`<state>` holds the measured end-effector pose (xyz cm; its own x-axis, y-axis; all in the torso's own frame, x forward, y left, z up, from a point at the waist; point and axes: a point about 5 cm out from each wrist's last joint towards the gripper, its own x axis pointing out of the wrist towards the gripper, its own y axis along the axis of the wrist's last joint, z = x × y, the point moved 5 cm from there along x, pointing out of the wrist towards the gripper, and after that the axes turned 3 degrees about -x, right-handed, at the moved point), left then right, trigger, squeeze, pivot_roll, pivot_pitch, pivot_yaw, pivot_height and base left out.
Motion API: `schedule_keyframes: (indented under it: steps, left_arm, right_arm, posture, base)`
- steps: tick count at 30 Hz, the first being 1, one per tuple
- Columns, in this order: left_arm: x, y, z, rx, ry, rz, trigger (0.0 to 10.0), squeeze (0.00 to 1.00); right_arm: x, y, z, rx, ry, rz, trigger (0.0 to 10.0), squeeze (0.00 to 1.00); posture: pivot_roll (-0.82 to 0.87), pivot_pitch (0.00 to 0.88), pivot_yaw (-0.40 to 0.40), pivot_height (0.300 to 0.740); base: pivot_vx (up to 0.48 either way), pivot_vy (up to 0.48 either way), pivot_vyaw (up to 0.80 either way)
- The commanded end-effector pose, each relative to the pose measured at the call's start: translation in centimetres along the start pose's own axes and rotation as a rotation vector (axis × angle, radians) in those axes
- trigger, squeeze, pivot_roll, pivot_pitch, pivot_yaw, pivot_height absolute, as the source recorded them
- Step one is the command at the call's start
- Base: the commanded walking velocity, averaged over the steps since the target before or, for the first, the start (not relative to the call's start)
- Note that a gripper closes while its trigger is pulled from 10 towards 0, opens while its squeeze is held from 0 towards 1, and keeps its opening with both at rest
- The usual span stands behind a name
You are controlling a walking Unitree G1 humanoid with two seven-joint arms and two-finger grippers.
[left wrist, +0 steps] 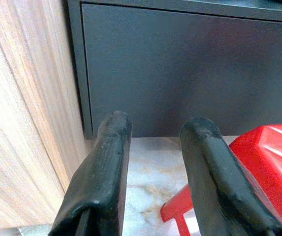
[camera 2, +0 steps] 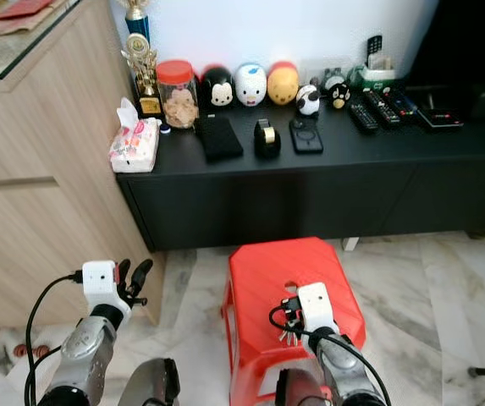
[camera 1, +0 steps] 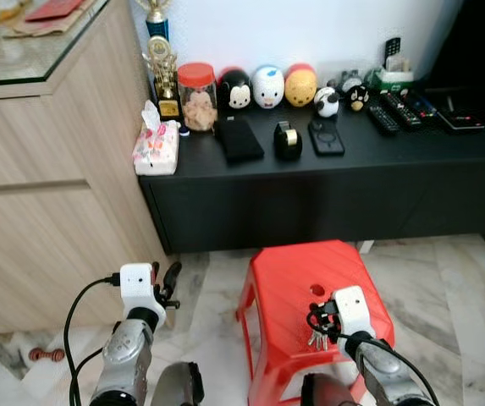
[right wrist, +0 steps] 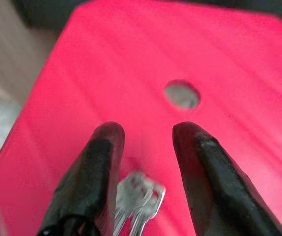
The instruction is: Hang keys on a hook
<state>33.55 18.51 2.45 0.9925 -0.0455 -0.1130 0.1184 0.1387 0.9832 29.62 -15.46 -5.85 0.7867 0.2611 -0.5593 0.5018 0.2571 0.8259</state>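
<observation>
A bunch of silver keys (camera 1: 316, 339) is over the top of a red plastic stool (camera 1: 284, 279), just in front of its round hole (right wrist: 182, 95). My right gripper (camera 1: 314, 319) hovers low over the stool, fingers apart. In the right wrist view the keys (right wrist: 140, 194) lie blurred between the two black fingers (right wrist: 96, 167), close to their base. I cannot tell whether the keys rest on the stool or hang from a finger. My left gripper (camera 1: 171, 283) is raised to the left of the stool, open and empty, facing the dark cabinet front (left wrist: 180, 69).
A low black cabinet (camera 1: 327, 199) stands behind the stool, carrying a tissue pack (camera 1: 156, 145), a jar (camera 1: 197, 96), toy figures, a tape dispenser (camera 1: 288, 140) and remotes (camera 1: 399, 110). A wooden cupboard (camera 1: 47, 186) fills the left. The floor is marble.
</observation>
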Motion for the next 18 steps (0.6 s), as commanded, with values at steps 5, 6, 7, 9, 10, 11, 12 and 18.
schedule_keyframes:
  steps: [5, 6, 7, 9, 10, 11, 12, 18]
  left_arm:
    - [-0.1, 0.0, -0.1, 0.003, 0.003, 0.002, 10.0, 0.00]
    - [-0.1, 0.0, -0.1, 0.003, 0.003, 0.001, 10.0, 0.00]
    - [-0.1, -0.1, -0.1, 0.004, 0.004, 0.001, 10.0, 0.00]
    - [-0.1, -0.1, -0.1, 0.004, 0.004, 0.000, 10.0, 0.00]
    - [-0.1, -0.1, -0.1, 0.007, 0.003, -0.003, 10.0, 0.00]
    - [-0.2, -0.2, -0.1, 0.008, 0.002, -0.006, 10.0, 0.00]
    - [-0.2, -0.3, -0.1, 0.008, 0.001, -0.006, 10.0, 0.00]
    - [-0.1, -0.2, 0.0, 0.010, -0.001, -0.006, 10.0, 0.00]
  right_arm:
    - [-0.2, -1.7, -0.5, -0.057, 0.038, -0.097, 10.0, 0.00]
    - [-0.2, -1.6, -0.4, -0.053, 0.030, -0.095, 10.0, 0.00]
    - [-0.2, -1.6, -0.1, -0.043, 0.018, -0.093, 10.0, 0.00]
    - [-0.2, -1.5, 0.0, -0.042, 0.011, -0.094, 10.0, 0.00]
    - [-0.2, -1.6, 0.3, -0.035, -0.011, -0.103, 10.0, 0.00]
    - [-0.2, -1.6, 0.6, -0.030, -0.024, -0.105, 10.0, 0.00]
    - [-0.2, -1.6, 0.6, -0.030, -0.026, -0.105, 10.0, 0.00]
    - [-0.1, -1.5, 0.4, -0.031, -0.013, -0.107, 10.0, 0.00]
  posture:
    - [-0.10, 0.042, -0.004, 0.610]
    - [-0.10, 0.042, -0.004, 0.610]
    - [-0.10, 0.045, -0.003, 0.610]
    - [-0.10, 0.045, -0.003, 0.610]
    - [-0.10, 0.046, -0.002, 0.610]
    - [-0.10, 0.046, -0.001, 0.610]
    - [-0.10, 0.046, -0.001, 0.610]
    - [-0.10, 0.048, -0.001, 0.610]
  base:
    - [0.000, 0.000, 0.00]
    - [0.000, 0.000, 0.00]
    - [0.000, 0.000, 0.00]
    - [0.000, 0.000, 0.00]
    - [0.000, 0.000, 0.00]
    - [0.000, 0.000, 0.00]
    - [0.000, 0.000, 0.00]
    - [0.000, 0.000, 0.00]
